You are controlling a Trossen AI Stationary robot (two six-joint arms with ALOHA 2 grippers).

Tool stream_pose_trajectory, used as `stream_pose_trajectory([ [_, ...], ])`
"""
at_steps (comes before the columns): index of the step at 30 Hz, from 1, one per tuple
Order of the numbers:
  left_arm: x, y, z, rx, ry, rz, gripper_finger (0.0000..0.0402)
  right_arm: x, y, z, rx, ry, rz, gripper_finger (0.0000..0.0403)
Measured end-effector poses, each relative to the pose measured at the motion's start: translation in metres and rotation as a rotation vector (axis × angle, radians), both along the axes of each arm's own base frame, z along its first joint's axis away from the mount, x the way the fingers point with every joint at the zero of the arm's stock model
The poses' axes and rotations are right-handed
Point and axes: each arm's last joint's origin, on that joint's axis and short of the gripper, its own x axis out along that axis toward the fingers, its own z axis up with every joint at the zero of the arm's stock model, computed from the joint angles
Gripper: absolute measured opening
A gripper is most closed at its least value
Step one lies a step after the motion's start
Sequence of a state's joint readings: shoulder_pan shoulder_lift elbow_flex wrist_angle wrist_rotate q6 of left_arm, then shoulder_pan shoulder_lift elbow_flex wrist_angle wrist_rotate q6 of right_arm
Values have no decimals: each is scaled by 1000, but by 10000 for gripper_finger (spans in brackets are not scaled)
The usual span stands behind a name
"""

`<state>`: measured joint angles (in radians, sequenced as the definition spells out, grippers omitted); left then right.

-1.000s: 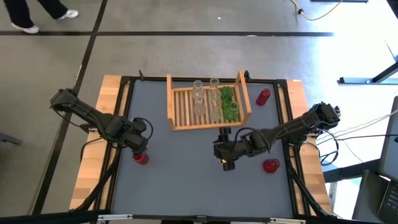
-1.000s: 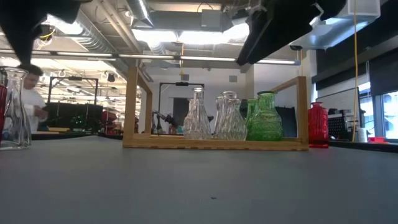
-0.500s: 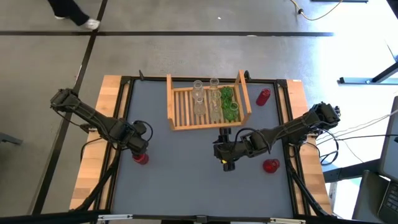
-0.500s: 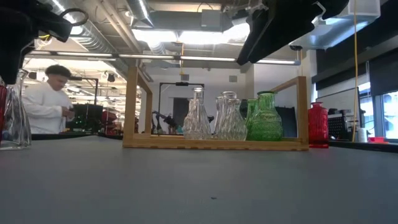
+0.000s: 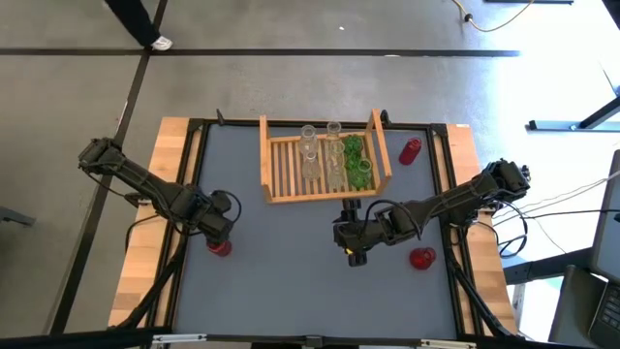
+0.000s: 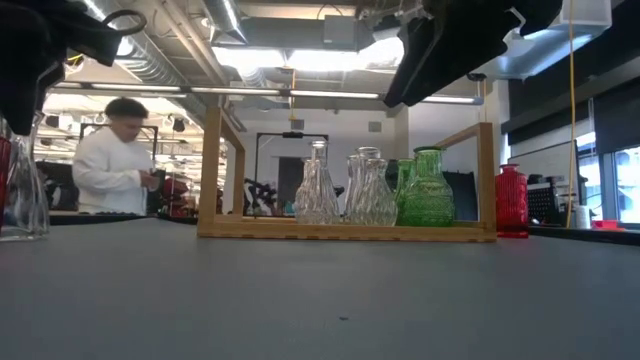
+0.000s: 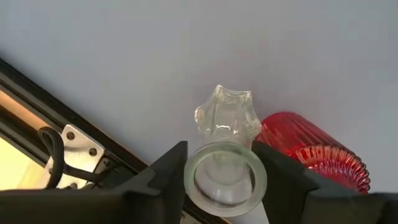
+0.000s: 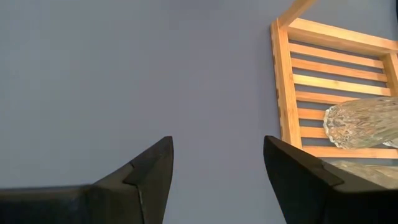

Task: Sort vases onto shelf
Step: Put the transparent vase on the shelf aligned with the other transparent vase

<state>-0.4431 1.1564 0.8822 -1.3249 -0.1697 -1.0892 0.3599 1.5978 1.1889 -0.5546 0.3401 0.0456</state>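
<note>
Legible text, labels, brands, numbers, signs: none found in any view.

Grey concrete floor point(image 5: 291, 87) with dark taped lines | bright ceiling light panels point(image 6: 290, 55) and exposed ducts | person in white top point(image 6: 118, 165) standing, possibly at a workbench | window point(image 6: 620, 180) at side.
</note>
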Motion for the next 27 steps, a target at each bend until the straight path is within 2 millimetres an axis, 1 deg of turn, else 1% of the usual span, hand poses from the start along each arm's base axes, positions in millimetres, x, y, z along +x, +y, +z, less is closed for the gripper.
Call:
stream_pose_trajectory([
  [1,0,0,0,1,1,-13,153,0,0,0,0,1,-1,232],
  [6,1,0,0,-3,2,-53,153,0,0,0,-5,2,-4,232],
  [9,1,-1,0,-4,3,-73,161,-1,0,0,-9,6,-6,232],
  [14,9,0,9,-15,-58,-104,159,-4,-2,-4,-50,49,1,232],
  [18,16,1,24,-9,-126,-148,156,-11,-4,-25,-77,90,52,232],
  [23,28,2,38,-11,-231,-194,159,-16,-16,-48,-70,87,26,232],
  [27,41,1,43,-19,-311,-264,159,-14,-24,-57,-37,35,10,232],
])
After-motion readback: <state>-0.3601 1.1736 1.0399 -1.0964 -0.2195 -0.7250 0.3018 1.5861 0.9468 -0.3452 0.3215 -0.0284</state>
